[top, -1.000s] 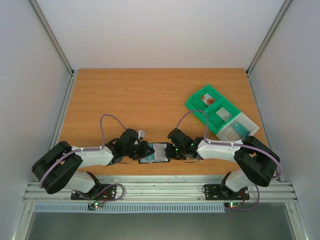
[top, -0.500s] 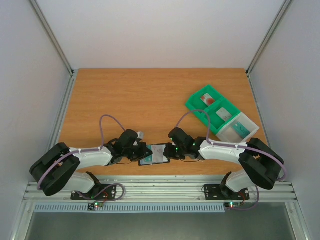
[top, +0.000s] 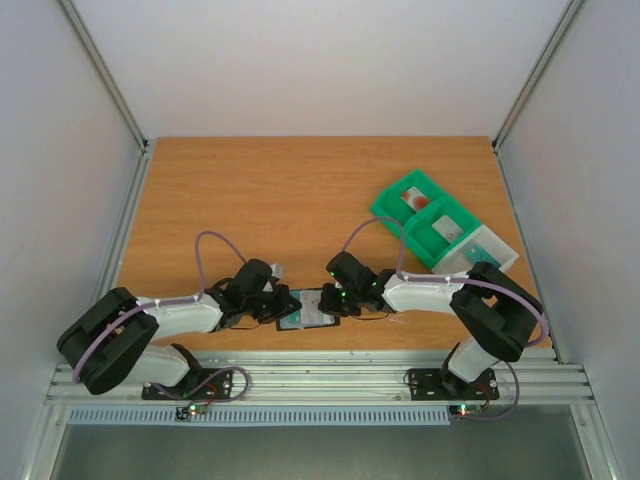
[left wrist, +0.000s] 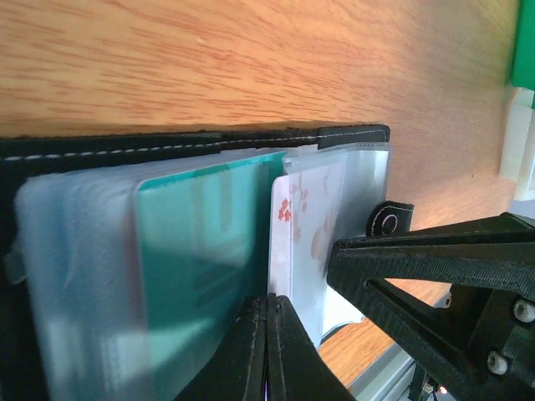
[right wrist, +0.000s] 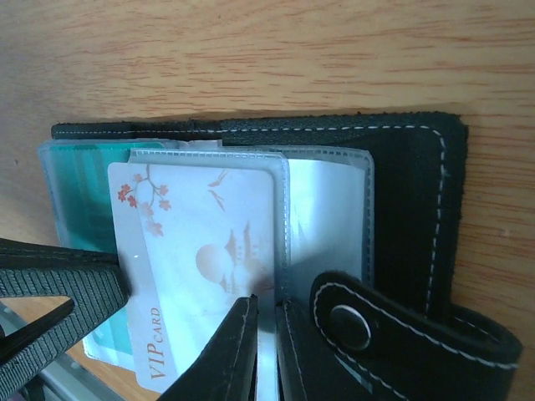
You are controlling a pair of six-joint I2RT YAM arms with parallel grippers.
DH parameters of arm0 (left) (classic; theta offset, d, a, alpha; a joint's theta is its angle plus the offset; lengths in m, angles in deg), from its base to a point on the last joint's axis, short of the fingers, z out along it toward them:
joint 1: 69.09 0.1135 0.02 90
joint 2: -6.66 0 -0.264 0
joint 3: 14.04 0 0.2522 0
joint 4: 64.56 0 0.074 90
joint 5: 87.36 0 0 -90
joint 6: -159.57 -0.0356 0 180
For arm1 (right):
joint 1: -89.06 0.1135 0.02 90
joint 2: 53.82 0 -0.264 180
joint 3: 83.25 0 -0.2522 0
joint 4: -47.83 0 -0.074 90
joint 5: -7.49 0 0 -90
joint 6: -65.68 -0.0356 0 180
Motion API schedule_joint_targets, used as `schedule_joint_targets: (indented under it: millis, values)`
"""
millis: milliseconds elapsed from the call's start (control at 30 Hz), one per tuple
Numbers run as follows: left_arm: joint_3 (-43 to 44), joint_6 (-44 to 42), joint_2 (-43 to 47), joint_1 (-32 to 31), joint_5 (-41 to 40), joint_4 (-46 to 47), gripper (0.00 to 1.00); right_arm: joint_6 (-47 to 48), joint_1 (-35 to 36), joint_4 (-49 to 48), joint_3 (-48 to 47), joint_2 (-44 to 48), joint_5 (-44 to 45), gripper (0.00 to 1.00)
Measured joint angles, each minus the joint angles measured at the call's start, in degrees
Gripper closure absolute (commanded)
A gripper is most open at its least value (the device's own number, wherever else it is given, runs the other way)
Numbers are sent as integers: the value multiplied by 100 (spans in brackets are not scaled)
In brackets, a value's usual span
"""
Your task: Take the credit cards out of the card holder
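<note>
— Where is the holder?
— Open and flat on the counter, close to the near edge.
— And the cards?
— Both are in it. The teal card sits under clear plastic. The pale card (it has little red flowers) pokes a bit out of its pocket, tilted.
— And the tools?
— One is on each side. The left tool is shut tight, with its tips down where the two cards meet. The right tool is nearly shut, tips at the pale card's edge. I can't tell if it pinches it.
— Anything else?
— A green tray, well off to the right.
</note>
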Motion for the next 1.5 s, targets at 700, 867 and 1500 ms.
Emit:
schedule_joint_targets:
  millis: [700, 867, 1500]
  values:
    - [-188, 166, 376, 107, -55, -72, 70, -48, 0, -369, 116, -55, -85, 91]
    - [-203, 240, 363, 107, -59, -11, 71, -72, 0, -415, 129, -59, -101, 91]
    - [-179, 400, 195, 92, -105, 227, 100, -195, 0, -562, 197, -59, -122, 91]
